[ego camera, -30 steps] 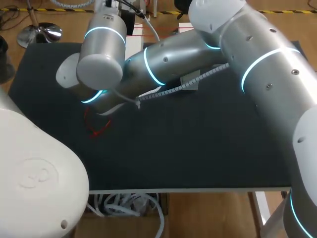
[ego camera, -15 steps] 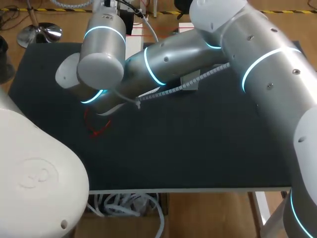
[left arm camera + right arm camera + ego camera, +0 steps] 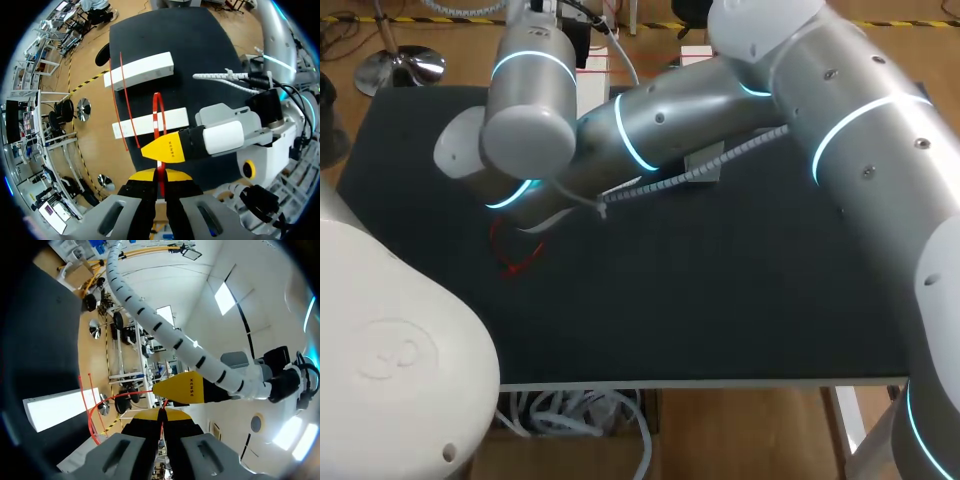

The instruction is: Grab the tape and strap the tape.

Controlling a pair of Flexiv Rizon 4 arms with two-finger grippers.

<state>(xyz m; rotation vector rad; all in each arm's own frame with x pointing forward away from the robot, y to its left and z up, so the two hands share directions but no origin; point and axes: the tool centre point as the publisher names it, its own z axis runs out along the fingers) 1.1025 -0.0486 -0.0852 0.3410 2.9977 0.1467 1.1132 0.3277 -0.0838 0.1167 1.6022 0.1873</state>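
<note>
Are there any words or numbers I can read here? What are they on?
Right gripper's yellow fingertip, left wrist view: dark print, too small to read.
Left gripper's yellow fingertip, right wrist view: dark print, roughly "KENSE".
White arm cover: raised round mark, no letters.

Black table (image 3: 720, 290), 2 white blocks (image 3: 139, 71) lying near 1 edge

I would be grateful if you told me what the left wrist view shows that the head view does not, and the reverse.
Only the left wrist view shows the left pincer, shut on the red tape, and two white bars in full. Only the head view shows the right arm reaching across the table and hiding the pincers. Both show the tape and the black table.
</note>
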